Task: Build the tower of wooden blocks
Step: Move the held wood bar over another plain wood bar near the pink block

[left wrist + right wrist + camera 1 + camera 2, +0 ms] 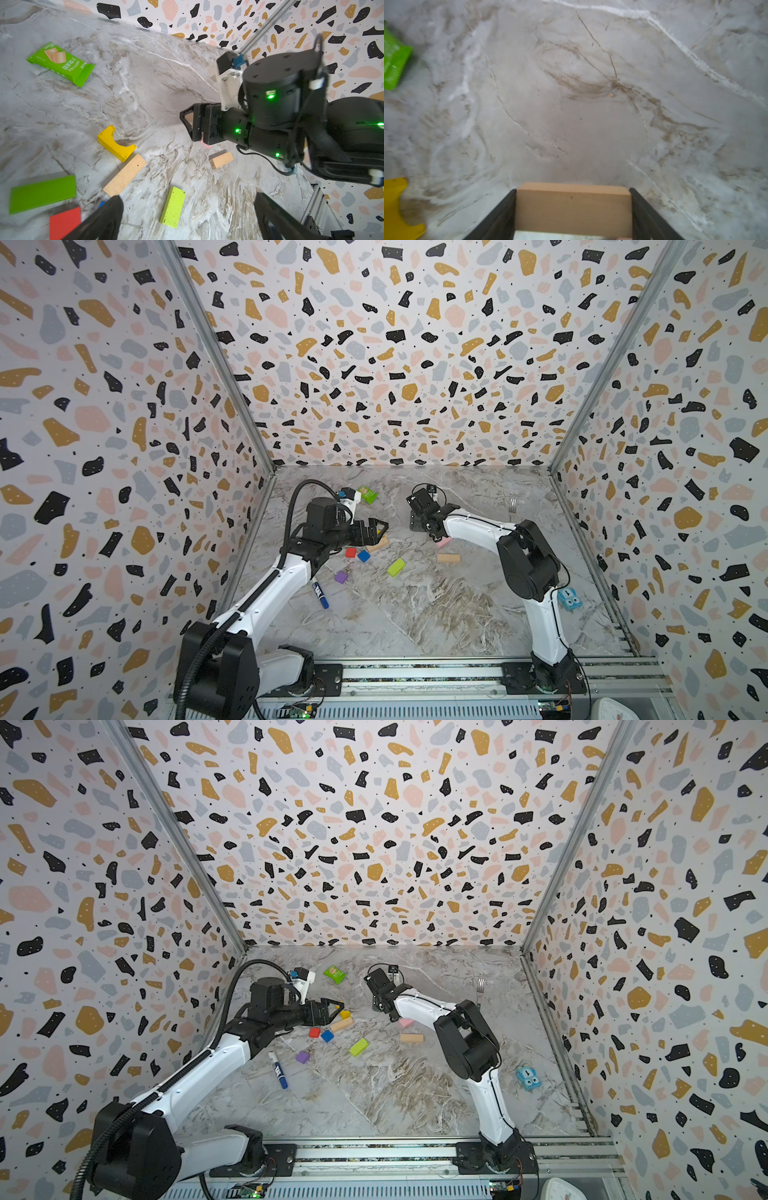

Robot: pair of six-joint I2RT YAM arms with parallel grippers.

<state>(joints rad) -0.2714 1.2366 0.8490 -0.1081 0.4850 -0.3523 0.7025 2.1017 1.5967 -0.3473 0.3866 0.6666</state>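
My right claw (572, 190) is clamped on a tan block (573, 209) over the marble surface (571, 104); my left claw (380, 530) hangs wide apart.

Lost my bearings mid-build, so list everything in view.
tan bars: 3, tan; one by left gripper, one right of centre, one in right gripper
pink bar: 1, pink; partly under right arm
lime bar: 1, lime; centre
cubes: 3, red, blue, purple; left of centre
green bar: 1, dark green; by the cubes
arch: 1, yellow; by left gripper
packet: 1, green; back
marker: 1, blue-white; left
fork: 1, silver; back right
toy: 1, blue; right
left gripper: 1, black; open, empty
right gripper: 1, black; shut on tan bar
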